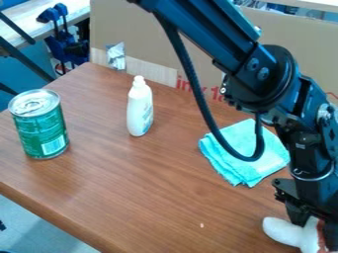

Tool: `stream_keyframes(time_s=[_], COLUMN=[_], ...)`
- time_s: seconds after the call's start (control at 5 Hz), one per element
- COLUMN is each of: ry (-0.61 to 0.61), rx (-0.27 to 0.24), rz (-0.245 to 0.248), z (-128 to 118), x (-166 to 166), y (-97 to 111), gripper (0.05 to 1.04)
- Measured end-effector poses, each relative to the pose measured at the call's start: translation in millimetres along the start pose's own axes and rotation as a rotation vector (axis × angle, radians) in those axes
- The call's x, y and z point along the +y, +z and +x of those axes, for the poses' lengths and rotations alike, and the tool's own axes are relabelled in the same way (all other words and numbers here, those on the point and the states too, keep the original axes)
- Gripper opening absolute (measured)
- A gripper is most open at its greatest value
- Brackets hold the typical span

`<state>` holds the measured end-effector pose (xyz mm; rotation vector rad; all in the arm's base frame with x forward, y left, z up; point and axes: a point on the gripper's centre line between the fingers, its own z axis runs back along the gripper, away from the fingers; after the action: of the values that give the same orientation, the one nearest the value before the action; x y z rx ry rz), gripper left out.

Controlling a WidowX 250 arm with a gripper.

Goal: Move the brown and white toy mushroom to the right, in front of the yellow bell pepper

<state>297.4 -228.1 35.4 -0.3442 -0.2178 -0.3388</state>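
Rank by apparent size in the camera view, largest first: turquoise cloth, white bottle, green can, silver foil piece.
1. Green can and turquoise cloth: too close to rank; the arm's cable crosses the cloth.
2. White bottle.
3. Silver foil piece.

Three things lay or stood on the tabletop (158, 197): from the view's centre, one can (41, 126) at nine o'clock, one bottle (140, 108) toward eleven, one cloth (241, 160) near four; one white object (284, 231) toward five was held in the gripper.
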Motion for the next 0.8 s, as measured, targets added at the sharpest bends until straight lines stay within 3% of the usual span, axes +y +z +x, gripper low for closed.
stream_keyframes(time_s=[0.2, 0.4, 0.6, 0.8], ry=[0.01, -0.005, -0.03, -0.075], rx=[-0.027, -0.031, -0.02, -0.099], rz=[-0.008, 0.005, 0.065, 0.134], z=[7, 9, 3, 12], x=[-2, -5, -10, -20], y=[-4, -5, 2, 38], gripper=[0.59, 0.66, 0.963, 1.009])
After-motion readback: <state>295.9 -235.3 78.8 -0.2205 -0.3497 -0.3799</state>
